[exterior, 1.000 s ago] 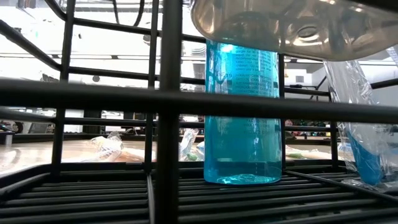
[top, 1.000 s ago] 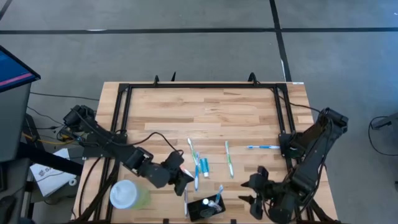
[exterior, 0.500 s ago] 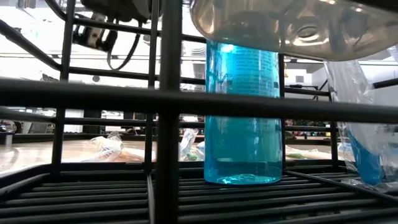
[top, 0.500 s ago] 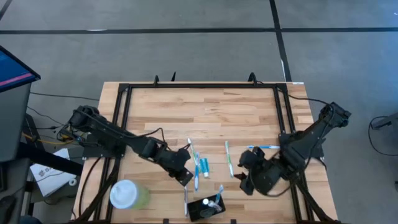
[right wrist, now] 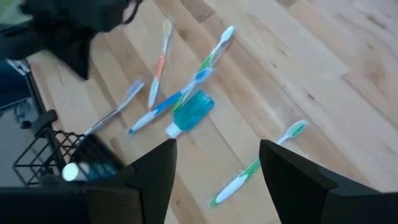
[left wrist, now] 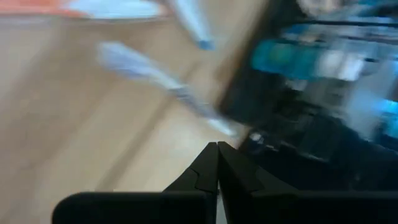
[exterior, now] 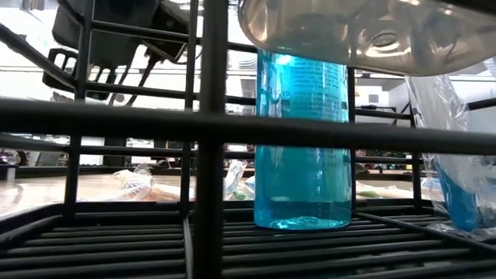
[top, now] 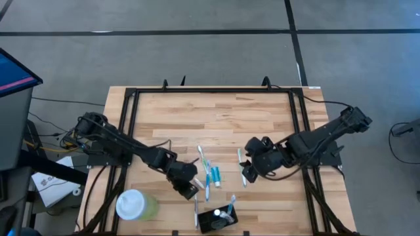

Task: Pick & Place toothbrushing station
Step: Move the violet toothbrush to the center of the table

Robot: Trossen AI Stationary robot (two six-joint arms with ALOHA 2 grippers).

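The black holder (top: 218,220) stands at the table's near edge with a toothbrush and a teal tube in it; it also shows in the left wrist view (left wrist: 292,118). Several toothbrushes (top: 205,172) and a teal tube (top: 215,176) lie flat on the wood at mid-table. A green toothbrush (top: 241,168) lies to their right, and a blue one (top: 279,155) farther right. My left gripper (top: 190,190) is shut and empty (left wrist: 217,144), just left of the loose brushes. My right gripper (top: 247,174) is open, and its fingers stand apart above the green toothbrush (right wrist: 255,167).
A pale green cup with a white lid (top: 134,205) stands at the near left. A black metal frame (top: 213,90) borders the table. In the low view, wire bars (exterior: 209,139) and a blue bottle (exterior: 302,147) block the sight of the table.
My right gripper has swung from the table's near right corner toward the far and left side, to the green toothbrush at mid-table. My left gripper has stayed by the loose brushes, but has come down and turned. The toothbrushes, tube and holder have not moved.
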